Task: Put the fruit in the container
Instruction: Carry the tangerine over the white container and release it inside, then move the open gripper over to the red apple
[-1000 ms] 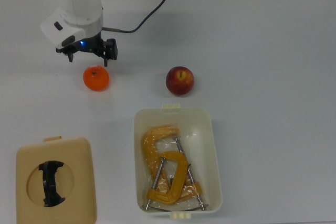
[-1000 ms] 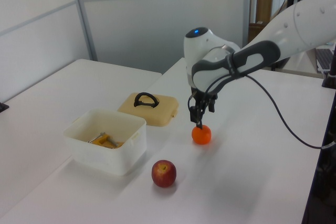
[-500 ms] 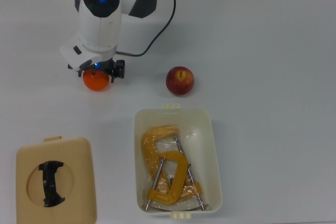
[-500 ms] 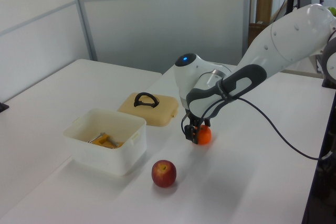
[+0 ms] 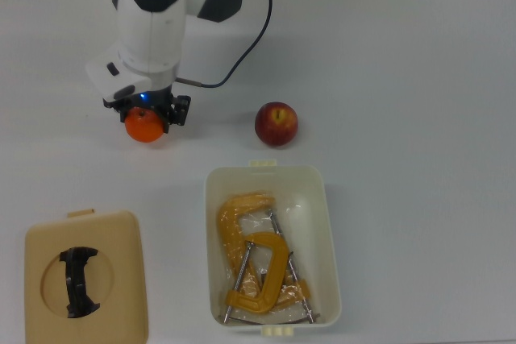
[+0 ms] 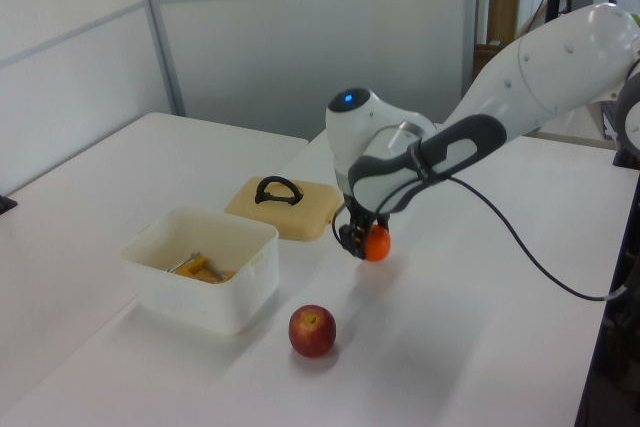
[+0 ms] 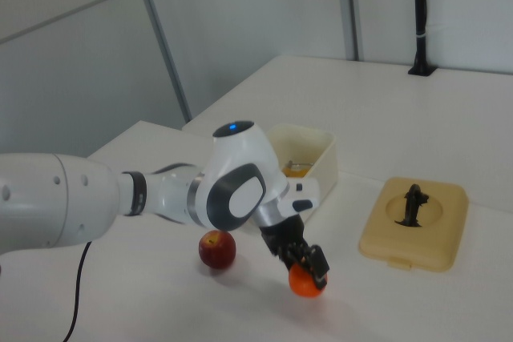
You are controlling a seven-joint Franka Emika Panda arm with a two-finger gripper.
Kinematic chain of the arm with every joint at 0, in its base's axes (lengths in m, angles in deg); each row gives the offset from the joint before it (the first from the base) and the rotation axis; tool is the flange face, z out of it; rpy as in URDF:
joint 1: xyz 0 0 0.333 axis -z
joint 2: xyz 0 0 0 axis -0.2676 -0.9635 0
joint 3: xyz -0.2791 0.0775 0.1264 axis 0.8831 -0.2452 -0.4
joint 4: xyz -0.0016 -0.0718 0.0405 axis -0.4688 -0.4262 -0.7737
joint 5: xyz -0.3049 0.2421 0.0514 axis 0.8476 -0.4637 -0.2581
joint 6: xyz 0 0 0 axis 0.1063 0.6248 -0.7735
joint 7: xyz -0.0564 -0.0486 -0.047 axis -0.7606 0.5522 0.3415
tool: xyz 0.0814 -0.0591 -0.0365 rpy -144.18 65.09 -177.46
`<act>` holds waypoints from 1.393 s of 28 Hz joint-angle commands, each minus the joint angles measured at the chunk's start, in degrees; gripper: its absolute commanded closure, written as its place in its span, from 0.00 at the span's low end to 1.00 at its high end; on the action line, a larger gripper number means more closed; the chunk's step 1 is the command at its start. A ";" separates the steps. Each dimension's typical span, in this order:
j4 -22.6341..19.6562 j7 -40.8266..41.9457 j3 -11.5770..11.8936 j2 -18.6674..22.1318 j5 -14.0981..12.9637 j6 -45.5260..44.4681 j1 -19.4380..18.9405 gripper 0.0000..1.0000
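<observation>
Going from the top view's left to its right: the beige lid (image 5: 85, 275) with its black handle is lying flat at the near left of the worktop (image 5: 419, 78); beyond it the gripper (image 5: 145, 115) has dropped onto the tangerine (image 5: 145, 126) within the last second and is now pinching it between its fingers, where a second ago it was hanging apart from the fruit at the far side. In the left view the tangerine (image 6: 376, 243) is riding a little above the worktop, so the lift seems to be starting, which suggests the first fruit is secured and the carry comes next. The arm is reaching in from the far edge, its wrist bent steeply downward with the blue light on top. Further right the apple (image 5: 276, 124) is sitting untouched, just beyond the container (image 5: 330, 247), which is holding only yellow-orange clamps (image 5: 256, 267). Neither fruit is inside yet.
</observation>
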 commanded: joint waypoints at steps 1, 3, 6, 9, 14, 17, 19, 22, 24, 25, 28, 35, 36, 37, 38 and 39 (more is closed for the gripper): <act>3.94 -0.80 0.28 3.14 -7.45 -0.22 0.37 1.00; 6.66 -1.59 0.28 2.88 -9.30 -1.98 0.37 1.00; 12.11 -6.41 -0.07 1.39 -10.10 -3.30 0.19 1.00; 16.24 -13.16 -0.25 -0.72 -10.10 -2.78 -0.25 1.00; 18.54 -18.98 -2.09 -2.57 -9.66 -1.99 -1.12 1.00; 20.12 -24.60 -4.11 -3.63 -8.78 2.22 -1.21 1.00; 20.21 -28.90 -5.60 -4.41 -6.51 4.85 -2.35 1.00; 20.21 -34.44 -5.70 -4.86 -2.99 6.53 -4.46 1.00; 20.39 -39.35 -5.79 -6.08 0.51 7.68 -6.04 1.00; 20.65 -40.34 -5.79 -6.35 1.67 7.68 -6.66 0.91; 21.35 -43.59 -5.79 -7.93 4.75 7.51 -8.33 0.01; 21.53 -44.75 -5.87 -7.85 5.72 7.24 -8.68 0.00; 21.53 -44.57 -5.87 -7.41 5.72 7.16 -8.77 0.00; 21.53 -44.48 -5.87 -7.23 5.72 7.15 -8.77 0.00; 21.53 -44.22 -5.87 -6.97 5.64 7.15 -8.86 0.00; 21.53 -43.43 -5.96 -6.45 5.55 7.07 -8.86 0.00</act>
